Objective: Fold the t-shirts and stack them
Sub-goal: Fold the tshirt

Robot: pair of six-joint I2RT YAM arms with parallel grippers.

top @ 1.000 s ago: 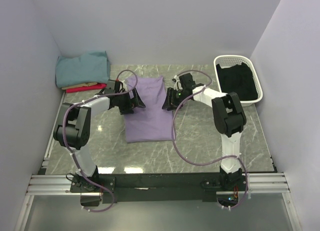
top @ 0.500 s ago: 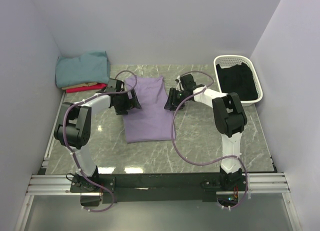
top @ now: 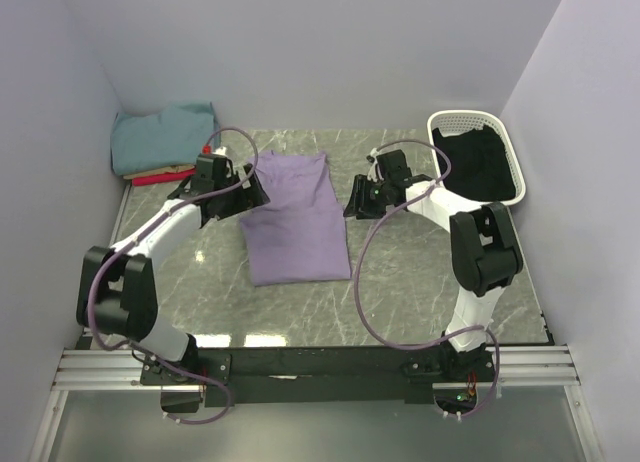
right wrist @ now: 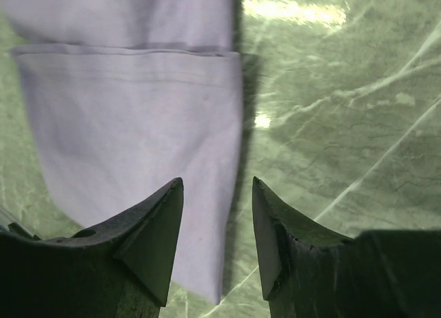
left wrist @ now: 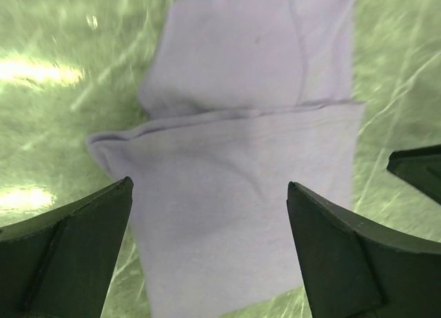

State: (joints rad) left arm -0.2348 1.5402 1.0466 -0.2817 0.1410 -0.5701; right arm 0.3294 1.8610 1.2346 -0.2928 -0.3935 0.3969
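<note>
Kid: Left gripper (top: pixel 246 190) and right gripper (top: pixel 358 197) are backing off the shirt (top: pixel 297 222). Why?
Mom: They are letting go, both spread apart and empty. It is lying folded between them, maybe waiting for 1 more fold.

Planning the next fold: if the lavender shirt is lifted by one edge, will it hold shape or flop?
Probably flop: the lavender shirt lies in soft, flat layers with a rumpled folded edge, so it would likely drape and unfold. It looks thin, so likely light. Pushed on the glossy table, it may slide or bunch.
</note>
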